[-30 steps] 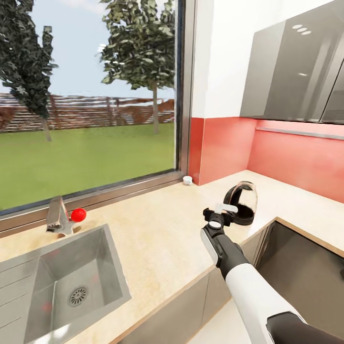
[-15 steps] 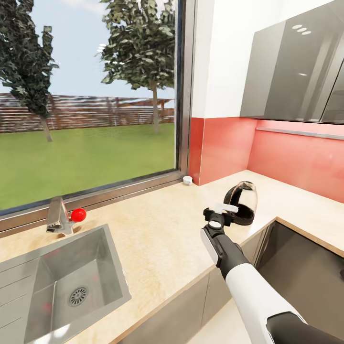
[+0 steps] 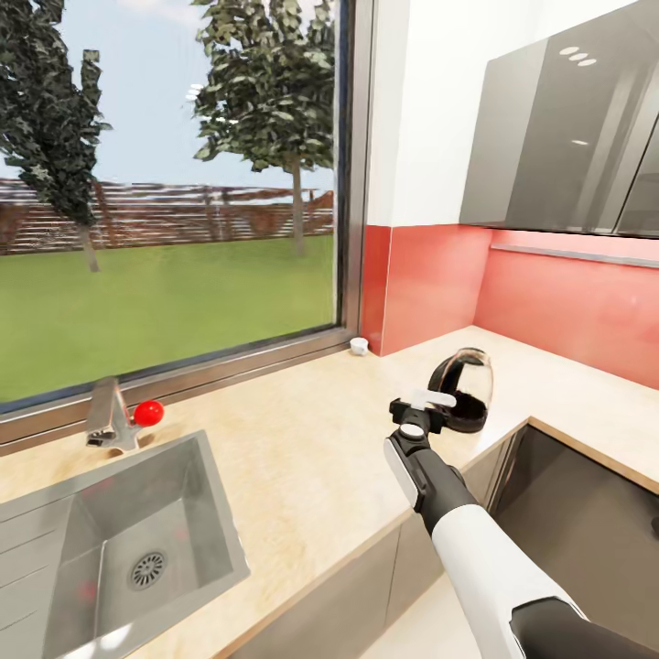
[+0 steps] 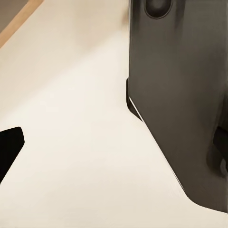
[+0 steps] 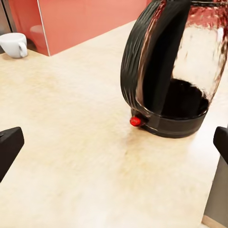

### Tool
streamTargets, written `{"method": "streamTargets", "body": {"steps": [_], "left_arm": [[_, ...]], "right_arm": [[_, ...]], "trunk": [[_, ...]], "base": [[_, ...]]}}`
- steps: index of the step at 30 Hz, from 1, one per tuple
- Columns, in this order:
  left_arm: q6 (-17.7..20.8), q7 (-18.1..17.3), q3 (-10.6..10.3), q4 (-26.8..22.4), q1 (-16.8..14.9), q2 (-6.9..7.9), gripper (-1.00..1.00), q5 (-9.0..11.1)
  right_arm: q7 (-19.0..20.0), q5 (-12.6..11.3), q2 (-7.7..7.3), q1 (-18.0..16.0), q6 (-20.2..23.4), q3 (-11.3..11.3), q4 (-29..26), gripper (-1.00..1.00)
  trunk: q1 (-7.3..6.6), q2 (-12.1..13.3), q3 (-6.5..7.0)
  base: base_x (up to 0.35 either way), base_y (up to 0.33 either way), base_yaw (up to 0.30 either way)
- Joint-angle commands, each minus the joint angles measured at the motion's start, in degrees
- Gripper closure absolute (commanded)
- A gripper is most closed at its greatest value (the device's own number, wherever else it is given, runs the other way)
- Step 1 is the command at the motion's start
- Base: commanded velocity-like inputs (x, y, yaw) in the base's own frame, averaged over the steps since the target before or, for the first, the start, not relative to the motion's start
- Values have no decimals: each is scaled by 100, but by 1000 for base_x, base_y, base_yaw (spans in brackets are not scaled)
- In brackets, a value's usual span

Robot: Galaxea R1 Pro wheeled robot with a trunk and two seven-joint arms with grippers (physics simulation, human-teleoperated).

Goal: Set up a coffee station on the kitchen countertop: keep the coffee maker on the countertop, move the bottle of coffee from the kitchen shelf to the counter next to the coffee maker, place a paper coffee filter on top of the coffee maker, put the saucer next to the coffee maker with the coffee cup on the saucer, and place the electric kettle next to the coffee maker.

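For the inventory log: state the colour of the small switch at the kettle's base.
Red. The switch on the electric kettle shows best in the right wrist view.

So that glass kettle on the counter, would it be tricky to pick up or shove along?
The electric kettle looks clear-walled like glass, so probably fragile and slippery on its body. Its wide black handle seems the safer place to grip. It looks empty, so likely light. It stands taller than its base, so a push near the top might tip it; one low at the base should slide it.
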Motion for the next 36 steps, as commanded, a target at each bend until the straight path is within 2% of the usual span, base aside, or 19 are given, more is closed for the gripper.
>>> {"method": "streamTargets", "body": {"steps": [1,19,27,32,35,36], "left_arm": [[10,26,47,9,-7,-1,-100,-59],[116,35,5,-21,21,55,-100,-89],[59,20,-3,-2,209,269,-100,-86],[-102,17,-6,-1,372,353,-100,-93],[-198,3,-6,-1,470,404,-100,-176],[-881,-5,-6,-1,1007,431,-100,-226]], "right_arm": [[-35,-32,0,-4,25,12,-8,-100],[-67,-82,0,-4,56,-46,-47,-100],[-273,-100,0,-4,54,-43,-119,-100],[-434,-104,0,-4,49,-41,-128,-100],[-530,-109,0,-4,46,-40,-112,-100],[-814,-110,0,-4,45,-40,-108,-100]], "trunk": [[4,-10,-10],[4,-10,-10],[4,-10,-10],[4,-10,-10],[4,-10,-10],[4,-10,-10]], "base": [[128,-78,0],[31,-19,0],[0,0,0],[0,0,0],[0,0,0],[0,0,0]]}}
